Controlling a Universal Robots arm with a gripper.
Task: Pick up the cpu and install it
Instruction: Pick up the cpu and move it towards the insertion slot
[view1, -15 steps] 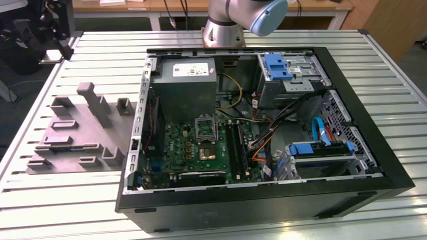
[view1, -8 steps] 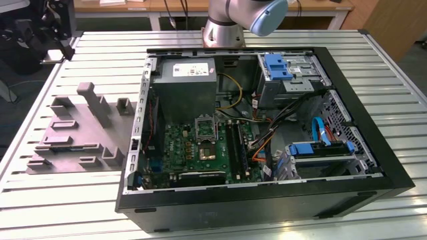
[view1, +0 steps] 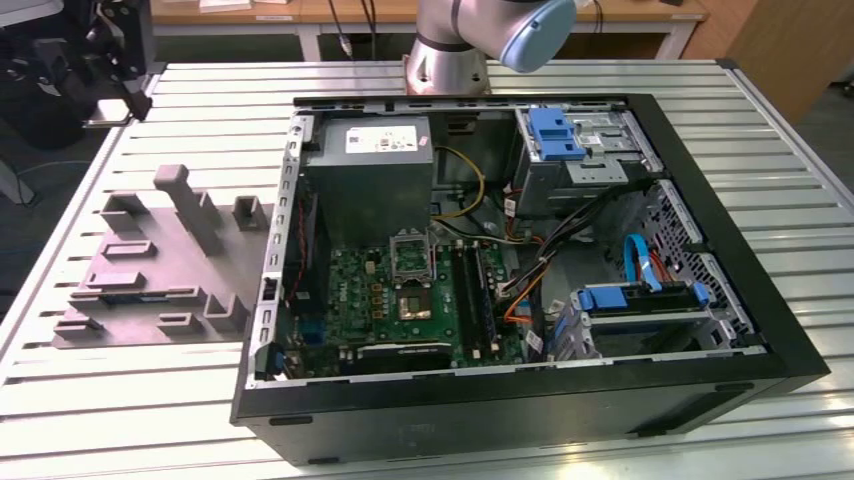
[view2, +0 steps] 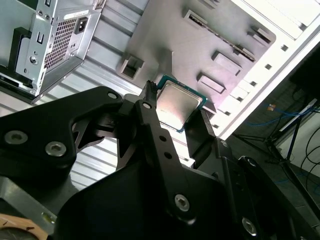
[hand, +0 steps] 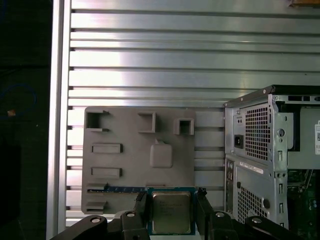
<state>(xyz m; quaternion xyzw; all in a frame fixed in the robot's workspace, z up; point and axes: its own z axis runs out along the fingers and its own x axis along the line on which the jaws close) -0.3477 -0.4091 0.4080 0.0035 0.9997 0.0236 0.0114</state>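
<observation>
Gripping the cpu (hand: 171, 212) by two opposite edges, the gripper (hand: 171, 209) is closed narrowly on the chip, with a dark finger (hand: 141, 210) against each side. The chip is nearly square, so no long axis stands out. Its silver-grey lid faces the cameras in both wrist views. In the first wrist view its edges run parallel to those of the grey fixture (hand: 130, 170) behind it. It is held over one border of that fixture, which lies on the slatted table (hand: 150, 60). The open computer case (view1: 534, 390) lies just to the exterior view's right of the fixture.
</observation>
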